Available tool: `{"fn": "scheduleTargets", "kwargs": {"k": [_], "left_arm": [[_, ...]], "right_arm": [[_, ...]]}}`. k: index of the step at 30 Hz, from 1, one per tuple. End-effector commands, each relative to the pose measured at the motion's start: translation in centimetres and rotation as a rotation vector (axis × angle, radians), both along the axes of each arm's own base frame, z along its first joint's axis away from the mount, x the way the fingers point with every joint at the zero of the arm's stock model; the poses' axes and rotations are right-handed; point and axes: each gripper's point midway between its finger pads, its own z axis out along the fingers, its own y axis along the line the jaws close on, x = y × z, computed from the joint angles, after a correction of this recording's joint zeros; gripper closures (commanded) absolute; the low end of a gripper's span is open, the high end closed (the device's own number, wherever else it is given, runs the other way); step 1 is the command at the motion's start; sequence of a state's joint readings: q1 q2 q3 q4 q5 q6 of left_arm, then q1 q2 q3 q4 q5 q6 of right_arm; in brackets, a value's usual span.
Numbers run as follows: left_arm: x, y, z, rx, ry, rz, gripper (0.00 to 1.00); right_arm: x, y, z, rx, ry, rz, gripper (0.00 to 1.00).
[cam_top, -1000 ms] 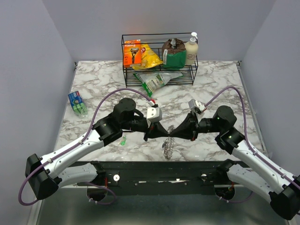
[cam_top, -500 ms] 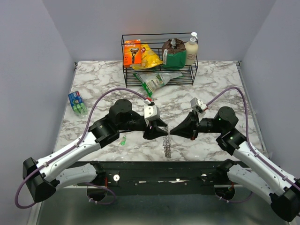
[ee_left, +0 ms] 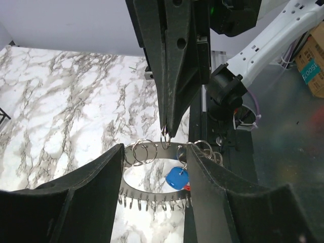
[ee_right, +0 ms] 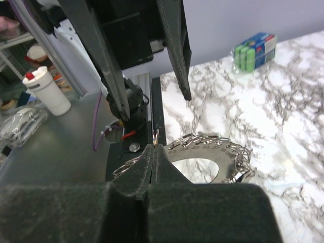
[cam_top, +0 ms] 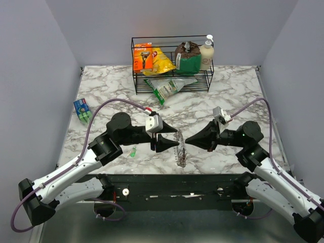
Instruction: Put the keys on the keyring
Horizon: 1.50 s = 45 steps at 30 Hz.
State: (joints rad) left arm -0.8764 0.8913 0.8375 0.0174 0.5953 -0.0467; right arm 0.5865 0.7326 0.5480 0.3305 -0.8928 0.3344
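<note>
The keyring (cam_top: pixel 180 151) is a flat silver band fringed with small split rings, and it hangs above the table's front edge. My right gripper (cam_top: pixel 186 142) is shut on one of its small rings (ee_right: pixel 155 135), and the band (ee_right: pixel 202 152) lies just beyond the tips. My left gripper (cam_top: pixel 173 140) is open, its fingertips just left of the keyring (ee_left: pixel 152 195). Whether they touch it I cannot tell. A blue-headed key (ee_left: pixel 177 178) dangles from the ring. A green-headed key (cam_top: pixel 132 151) lies on the marble left of the left gripper.
A black wire rack (cam_top: pixel 136 76) stands at the back with packets and a pump bottle (cam_top: pixel 206 53). A green and white bag (cam_top: pixel 169 86) lies in front of it. A blue and green pack (cam_top: pixel 82 112) sits near the left edge.
My left gripper has opened, let go of the keyring and drawn back to the left. The right gripper has shifted a little right, still pinching the small ring.
</note>
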Motion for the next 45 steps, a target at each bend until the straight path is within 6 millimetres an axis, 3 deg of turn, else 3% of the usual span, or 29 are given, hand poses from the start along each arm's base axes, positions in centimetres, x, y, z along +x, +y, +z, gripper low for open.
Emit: {"fn": "scheduleTargets", "kwargs": {"k": [1,17,25,33,45], "left_arm": [[-0.4,0.1,1.1,-0.077,-0.005,-0.021,0.40],[-2.3,-1.0,2.5,-0.126,-0.008,-0.178,0.48],[-1.8,-1.9,1.7,-0.110,0.051,-0.183,0.52],[-1.8,-1.6,2.8,-0.149,0.021,-0.172,0.54],[-1.2,-2.0,1.7,-0.125,0.057,-0.155,0.64]], "right_arm": [[0.0,-0.6,3.6,0.144,-0.092,-0.056,0.99],[-2.0,-0.7,5.1,0.236,-0.167,0.044,0.99],[-2.0,-0.6,4.9,0.235,-0.163,0.049,0.99],[-1.9,-0.6,4.3,0.222,-0.152,0.048,0.99],[-2.1,-0.7,4.5,0.232,-0.155,0.046,0.99]]}}
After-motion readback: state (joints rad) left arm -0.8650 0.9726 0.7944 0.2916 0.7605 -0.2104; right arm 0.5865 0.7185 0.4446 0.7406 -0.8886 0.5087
